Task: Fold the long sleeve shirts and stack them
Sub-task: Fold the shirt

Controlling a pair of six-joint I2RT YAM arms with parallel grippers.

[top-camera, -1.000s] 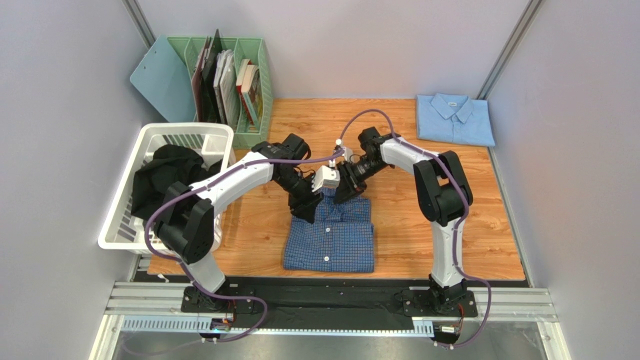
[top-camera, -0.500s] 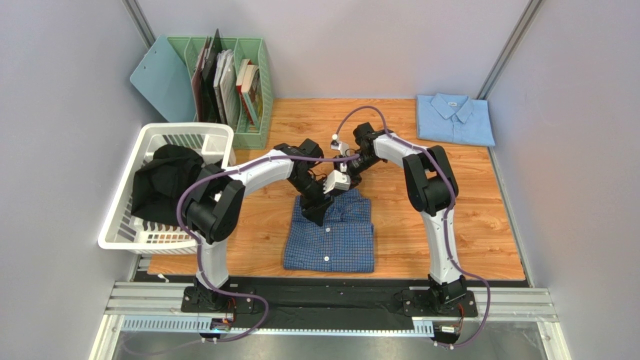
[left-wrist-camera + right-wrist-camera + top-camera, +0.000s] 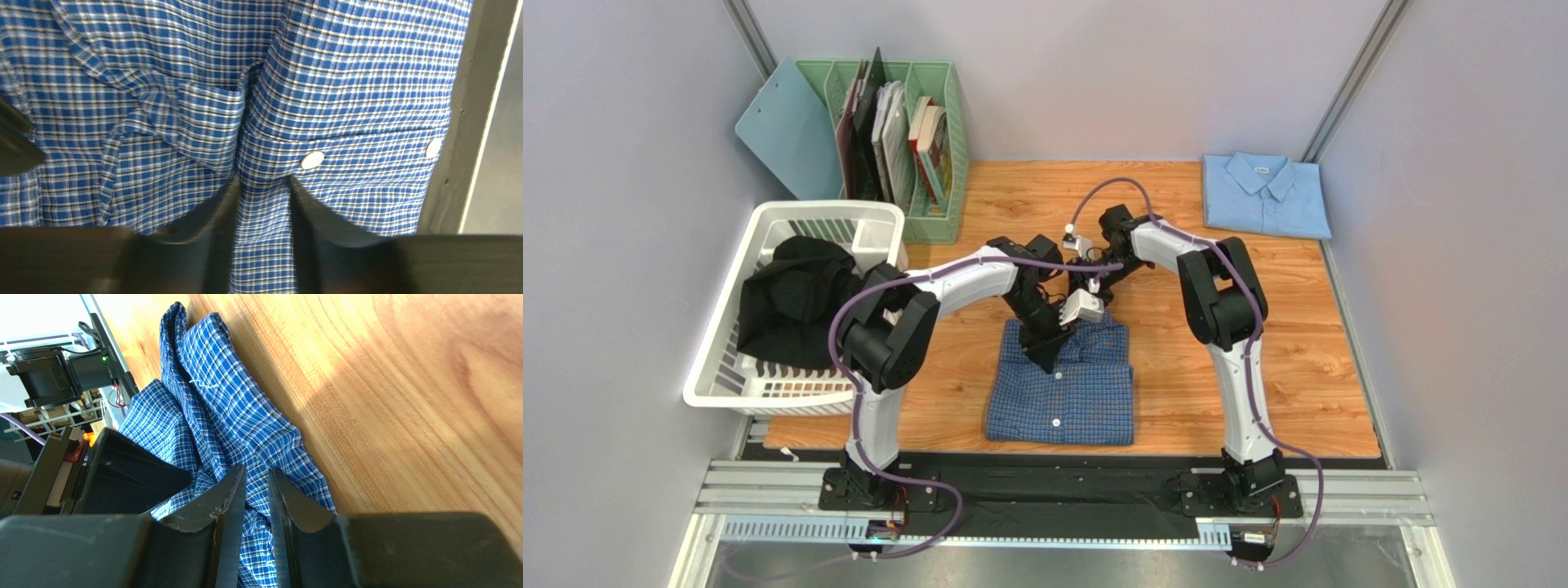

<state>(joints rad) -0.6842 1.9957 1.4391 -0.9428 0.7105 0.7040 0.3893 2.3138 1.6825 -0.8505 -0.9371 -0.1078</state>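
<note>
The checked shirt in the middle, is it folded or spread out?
Folded. The checked shirt lies as a compact rectangle on the wooden table, no sleeves sticking out.

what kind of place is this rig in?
Probably a lab robot test cell: plain grey partition walls, a small orange-brown wooden tabletop boxed between them, and a silver aluminium rail frame along its near edge.

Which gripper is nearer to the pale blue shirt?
Right. Both are at the checked shirt; the right gripper is on the side toward the pale blue shirt, the left gripper farther away.
</note>
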